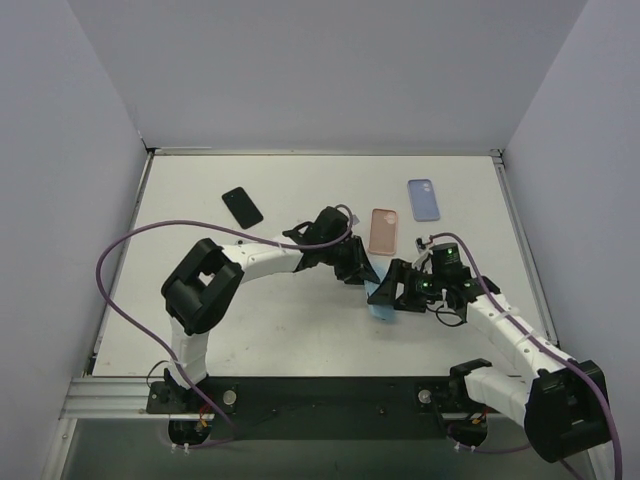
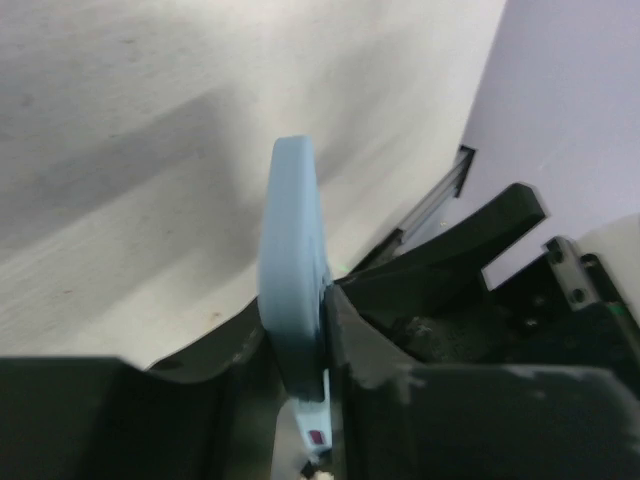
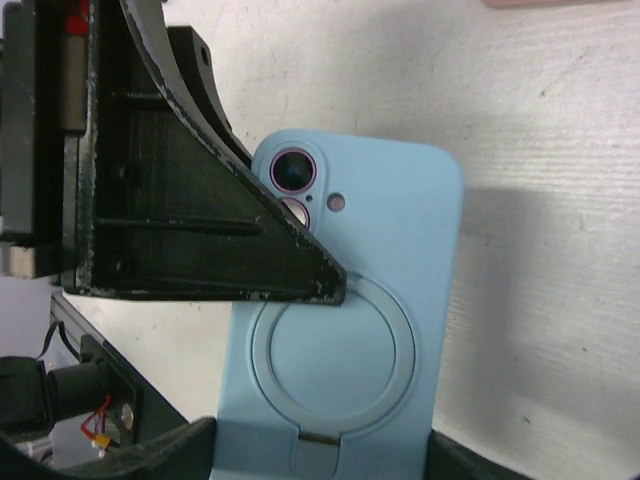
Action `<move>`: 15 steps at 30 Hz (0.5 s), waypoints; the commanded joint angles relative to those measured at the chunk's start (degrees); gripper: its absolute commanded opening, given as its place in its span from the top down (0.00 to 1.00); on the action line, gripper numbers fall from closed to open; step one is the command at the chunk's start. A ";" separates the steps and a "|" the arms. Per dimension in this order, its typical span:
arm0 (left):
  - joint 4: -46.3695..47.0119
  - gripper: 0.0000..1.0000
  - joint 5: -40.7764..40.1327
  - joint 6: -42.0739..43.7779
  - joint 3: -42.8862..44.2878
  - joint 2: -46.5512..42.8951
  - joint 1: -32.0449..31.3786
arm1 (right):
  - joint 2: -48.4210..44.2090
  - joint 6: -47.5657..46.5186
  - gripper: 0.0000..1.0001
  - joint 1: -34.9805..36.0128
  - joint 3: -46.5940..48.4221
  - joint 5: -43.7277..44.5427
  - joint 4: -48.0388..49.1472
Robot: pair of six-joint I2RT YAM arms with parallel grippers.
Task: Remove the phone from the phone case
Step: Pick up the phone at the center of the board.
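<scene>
Extraction step in hand: blue phone case (image 3: 400,260), phone (image 3: 293,170) not yet out, is held off the worktop (image 1: 300,330) just in front of the pink case (image 1: 383,232), with the left end effector (image 1: 366,277) pinched across its thickness and the right end effector (image 1: 380,296) apparently closed on its side edges; next move likely calls for peeling a case corner off.

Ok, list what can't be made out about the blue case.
Screen side: right wrist shows the case from behind; left wrist, edge-on.
Lower end: cut off by right wrist's bottom edge.
Top view: left pincer and right pincer cover most of it.
Phone loosened or not: cannot tell.
</scene>
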 commanded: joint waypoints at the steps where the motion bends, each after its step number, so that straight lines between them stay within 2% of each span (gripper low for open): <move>1: -2.76 0.88 -1.88 1.68 3.56 -1.17 -0.19 | -2.63 -0.47 1.00 0.74 3.90 0.64 -1.80; 2: -3.37 0.96 -1.88 1.68 3.65 -1.44 -0.10 | -2.90 -0.82 0.92 0.91 4.60 2.82 -3.29; 3: -3.73 1.00 -2.05 1.77 3.74 -1.61 -0.10 | -3.34 -1.70 0.77 1.26 5.30 4.76 -4.87; 4: -4.95 1.00 -2.66 2.03 3.83 -1.88 -0.10 | -4.39 -2.05 0.45 2.05 6.87 6.95 -8.19; 5: -5.66 1.00 -3.28 2.03 3.74 -2.49 -0.01 | -5.18 -2.23 0.36 2.49 7.59 11.24 -9.53; 6: -6.45 1.00 -4.76 1.86 3.83 -2.67 -0.01 | -5.97 -2.32 0.19 3.10 8.29 13.45 -10.68; 9: -11.63 1.00 -8.97 1.85 5.40 -3.63 -0.10 | -9.49 -2.32 0.07 6.97 10.75 23.12 -14.63; 12: -18.74 1.00 -13.28 2.29 8.83 -4.16 -0.45 | -11.69 -1.71 0.07 12.85 12.86 33.12 -17.63; 14: -24.28 1.00 -14.79 2.55 10.94 -3.90 -0.54 | -12.48 -1.53 0.07 16.01 14.18 36.40 -18.60; 15: -26.04 1.00 -15.75 2.82 13.38 -3.73 -0.63 | -12.48 -1.35 0.07 19.77 14.62 39.98 -18.69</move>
